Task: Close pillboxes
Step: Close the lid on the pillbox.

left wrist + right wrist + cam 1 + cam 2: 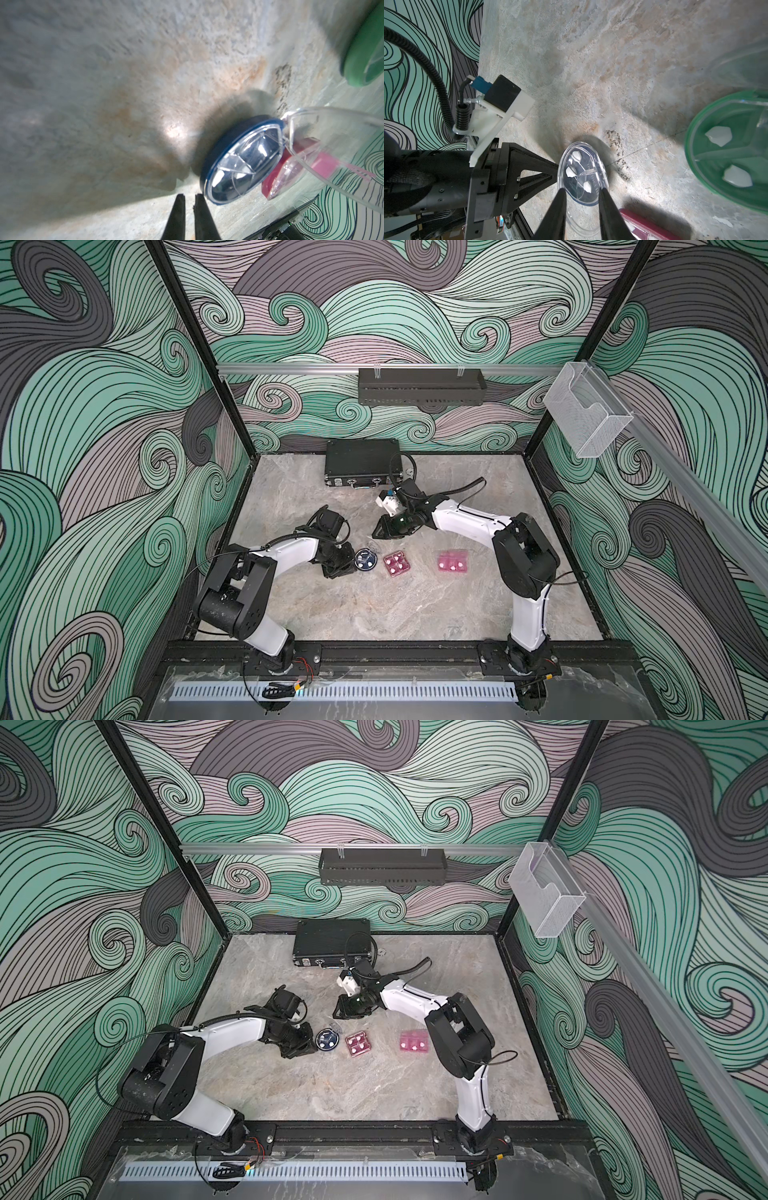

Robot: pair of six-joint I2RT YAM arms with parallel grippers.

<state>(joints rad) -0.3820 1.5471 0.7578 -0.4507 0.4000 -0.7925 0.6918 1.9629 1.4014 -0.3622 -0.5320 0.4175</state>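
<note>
The round dark blue pillbox lies with its clear lid hinged up. My left gripper is shut and empty, its tips at the box's rim. My right gripper hovers over the blue box from behind, jaws a little apart, with the clear lid showing in the gap; contact is unclear. The square dark pink pillbox sits beside the blue one, and the light pink rectangular one lies further right. The green round pillbox lies open under the right arm.
A black briefcase lies at the back wall, close behind the right wrist. A black shelf and a clear holder hang on the walls. Enclosure walls ring the marble table.
</note>
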